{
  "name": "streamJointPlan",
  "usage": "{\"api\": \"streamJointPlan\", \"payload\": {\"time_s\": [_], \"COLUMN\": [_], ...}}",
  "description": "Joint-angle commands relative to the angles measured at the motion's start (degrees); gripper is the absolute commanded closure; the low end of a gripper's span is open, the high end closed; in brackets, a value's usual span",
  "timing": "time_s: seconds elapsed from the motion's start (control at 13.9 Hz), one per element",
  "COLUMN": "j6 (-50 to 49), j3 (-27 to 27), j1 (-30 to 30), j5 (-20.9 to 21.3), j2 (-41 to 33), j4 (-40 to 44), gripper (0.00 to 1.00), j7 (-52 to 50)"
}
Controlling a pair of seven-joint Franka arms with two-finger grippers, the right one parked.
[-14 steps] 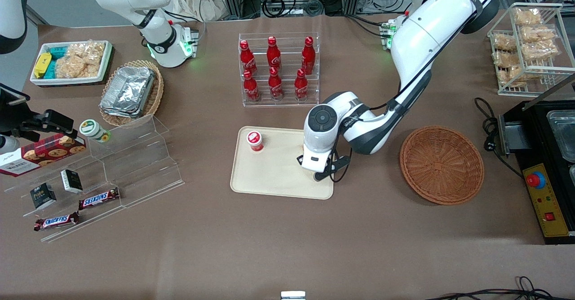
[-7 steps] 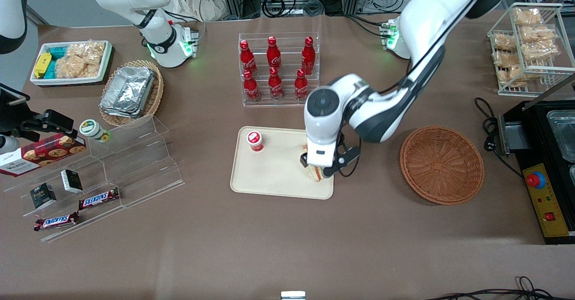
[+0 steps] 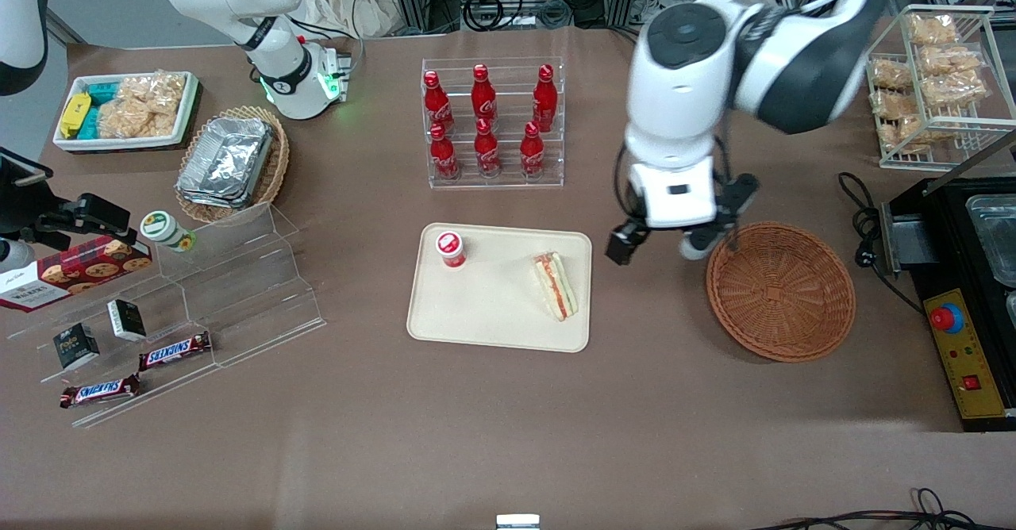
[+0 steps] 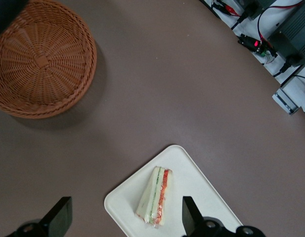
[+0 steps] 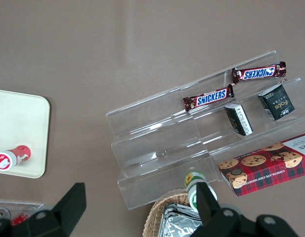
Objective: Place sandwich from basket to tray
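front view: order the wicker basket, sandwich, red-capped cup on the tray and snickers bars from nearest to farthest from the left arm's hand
The open hand hangs between the tray and the basket.
1. Basket: right beside the hand, toward the working arm's end.
2. Sandwich: on the tray, at its edge nearest the hand.
3. Red-capped cup: at the tray's corner toward the parked arm.
4. Snickers bars: on the clear steps, toward the parked arm's end.

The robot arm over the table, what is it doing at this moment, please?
The sandwich lies on the tray, beside a small red cup, and nothing touches it. The left arm's pincer is open and empty, raised above the table between the tray and the basket. The basket holds nothing. So the sandwich appears already delivered to the tray.
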Motion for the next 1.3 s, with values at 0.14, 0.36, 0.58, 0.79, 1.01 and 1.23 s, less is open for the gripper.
{"api": "streamJointPlan", "payload": {"time_s": [0.14,0.36,0.58,0.79,1.01,1.23], "j6": [-2.36,-5.95,-8.25,-8.25,-7.55,-3.01], "j3": [-0.12,0.23,12.31,21.64,29.92,34.15], "j1": [8.04,13.40,9.22,7.10,3.40,1.29], "j5": [-5.76,-10.32,-15.15,-18.85,-19.47,-20.00], "j2": [-2.95,-4.18,-7.34,-12.17,-17.27,-23.15], "j4": [-2.11,-2.02,-3.15,-7.46,-12.11,-18.69], "gripper": [0.00,0.00,0.00,0.00,0.00,0.00], "j7": [15.57,32.16,47.90,63.46,72.10,76.16]}}
